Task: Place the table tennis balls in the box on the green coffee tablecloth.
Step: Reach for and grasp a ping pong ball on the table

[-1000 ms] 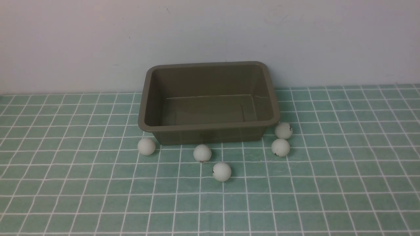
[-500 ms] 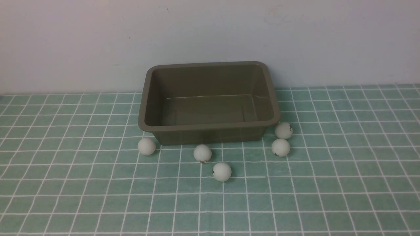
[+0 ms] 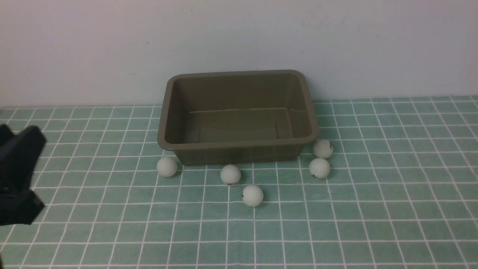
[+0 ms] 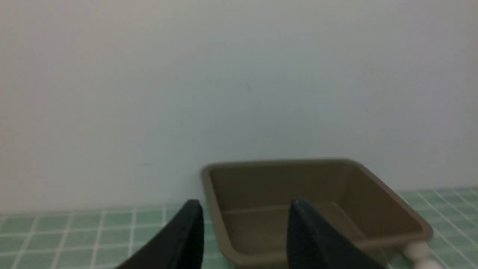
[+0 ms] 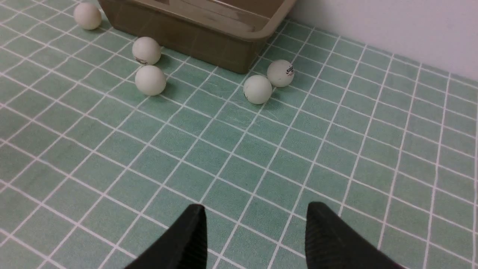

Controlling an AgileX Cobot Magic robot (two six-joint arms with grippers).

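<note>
The olive-brown box (image 3: 239,145) stands empty at the back of the green coffee tablecloth (image 3: 336,224), against the wall. Several white table tennis balls lie on the cloth along its front: one by the left corner (image 3: 167,166), two near the middle (image 3: 230,174) (image 3: 252,195), two by the right corner (image 3: 319,167) (image 3: 323,148). My left gripper (image 3: 35,170) shows at the far left edge, well away from the balls; in its wrist view the gripper (image 4: 246,203) is open and empty, facing the box (image 4: 280,163). My right gripper (image 5: 257,206) hangs open and empty over bare cloth, short of the balls (image 5: 257,89).
A plain white wall (image 3: 239,37) rises right behind the box. The checked cloth (image 5: 261,149) spreads wide to both sides and toward the front.
My left gripper has come into the front view at the left edge, where no arm showed before. The balls and the box have not moved.
</note>
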